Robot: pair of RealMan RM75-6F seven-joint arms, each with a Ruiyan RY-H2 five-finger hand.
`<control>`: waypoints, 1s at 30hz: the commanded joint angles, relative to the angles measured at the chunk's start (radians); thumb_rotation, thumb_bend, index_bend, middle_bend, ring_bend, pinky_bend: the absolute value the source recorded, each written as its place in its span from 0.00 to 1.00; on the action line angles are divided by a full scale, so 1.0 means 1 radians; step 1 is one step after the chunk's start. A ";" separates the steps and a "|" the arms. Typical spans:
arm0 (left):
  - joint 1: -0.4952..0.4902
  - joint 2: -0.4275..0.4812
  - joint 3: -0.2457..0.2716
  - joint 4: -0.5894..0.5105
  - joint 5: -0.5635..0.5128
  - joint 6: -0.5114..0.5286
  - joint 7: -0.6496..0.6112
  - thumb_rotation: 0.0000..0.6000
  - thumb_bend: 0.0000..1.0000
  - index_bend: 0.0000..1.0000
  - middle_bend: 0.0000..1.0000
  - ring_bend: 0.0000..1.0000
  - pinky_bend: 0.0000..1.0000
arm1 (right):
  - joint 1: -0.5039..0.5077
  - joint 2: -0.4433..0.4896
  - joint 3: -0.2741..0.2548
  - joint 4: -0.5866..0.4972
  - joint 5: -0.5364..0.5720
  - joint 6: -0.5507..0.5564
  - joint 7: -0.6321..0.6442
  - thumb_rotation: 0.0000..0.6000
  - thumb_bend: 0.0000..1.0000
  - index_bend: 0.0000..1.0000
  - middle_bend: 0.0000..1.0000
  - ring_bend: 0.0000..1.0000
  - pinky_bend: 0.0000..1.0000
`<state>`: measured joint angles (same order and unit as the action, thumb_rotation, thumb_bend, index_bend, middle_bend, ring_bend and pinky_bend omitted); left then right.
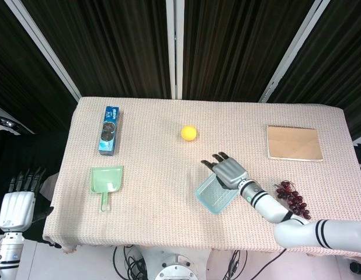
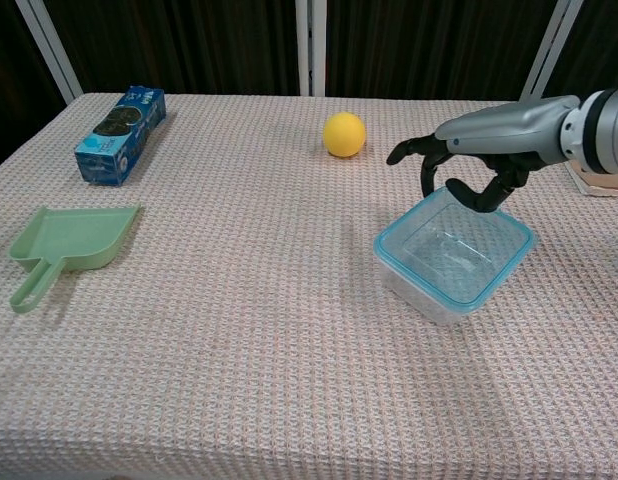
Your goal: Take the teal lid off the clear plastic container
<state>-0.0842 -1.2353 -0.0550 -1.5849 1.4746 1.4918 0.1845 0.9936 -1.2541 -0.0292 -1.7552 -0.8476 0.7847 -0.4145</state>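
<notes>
Left hand [image 1: 16,204] hangs off the desk's [image 1: 145,192] left edge, fingers apart, holding nothing. Desk, left to right: one green dustpan [image 2: 64,243], one blue box [image 2: 120,121], one yellow ball [image 2: 344,134], one clear plastic container [image 2: 454,256], one bunch of grapes [image 1: 291,196], one brown notebook [image 1: 294,143]. Teal lid [image 2: 399,232] is on the container at right-centre. Right hand [image 2: 469,160] is over its far rim, fingers curled; whether they grip is unclear. Judged: removal not begun.
</notes>
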 commanded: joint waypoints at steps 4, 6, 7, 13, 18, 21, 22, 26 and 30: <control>-0.005 0.002 -0.002 -0.010 0.002 0.000 0.012 1.00 0.00 0.08 0.05 0.00 0.00 | -0.143 0.046 -0.015 -0.050 -0.294 0.174 0.135 1.00 0.08 0.00 0.07 0.00 0.00; -0.004 0.003 -0.002 -0.016 0.002 0.002 0.018 1.00 0.00 0.08 0.05 0.00 0.00 | -0.182 0.058 -0.038 -0.052 -0.395 0.210 0.177 1.00 0.03 0.00 0.01 0.00 0.00; -0.004 0.004 -0.001 -0.018 0.002 0.003 0.021 1.00 0.00 0.08 0.05 0.00 0.00 | -0.195 0.063 -0.050 -0.051 -0.432 0.221 0.192 1.00 0.02 0.00 0.00 0.00 0.00; -0.006 0.008 -0.001 -0.036 -0.003 0.000 0.038 1.00 0.00 0.08 0.05 0.00 0.00 | -0.291 0.094 -0.118 -0.039 -0.587 0.301 0.234 1.00 0.00 0.00 0.00 0.00 0.00; -0.004 0.014 -0.003 -0.052 -0.003 0.010 0.053 1.00 0.00 0.08 0.05 0.00 0.00 | -0.354 0.097 -0.136 -0.010 -0.629 0.343 0.229 1.00 0.00 0.00 0.00 0.00 0.00; -0.006 0.013 -0.005 -0.057 -0.009 0.005 0.059 1.00 0.00 0.08 0.05 0.00 0.00 | -0.350 0.056 -0.121 0.030 -0.633 0.311 0.203 1.00 0.00 0.00 0.00 0.00 0.00; -0.007 0.012 -0.005 -0.058 -0.010 0.004 0.060 1.00 0.00 0.08 0.05 0.00 0.00 | -0.345 0.036 -0.112 0.046 -0.633 0.298 0.192 1.00 0.00 0.00 0.00 0.00 0.00; -0.007 0.011 -0.002 -0.062 -0.006 0.005 0.064 1.00 0.00 0.08 0.05 0.00 0.00 | -0.326 -0.067 -0.068 0.122 -0.637 0.265 0.147 1.00 0.00 0.00 0.00 0.00 0.00; -0.005 0.014 0.000 -0.067 -0.005 0.009 0.069 1.00 0.00 0.08 0.05 0.00 0.00 | -0.305 -0.174 -0.016 0.194 -0.636 0.244 0.144 1.00 0.00 0.00 0.00 0.00 0.00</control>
<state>-0.0896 -1.2214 -0.0553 -1.6516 1.4693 1.5010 0.2532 0.6700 -1.3669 -0.0832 -1.6012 -1.4816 1.0510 -0.2605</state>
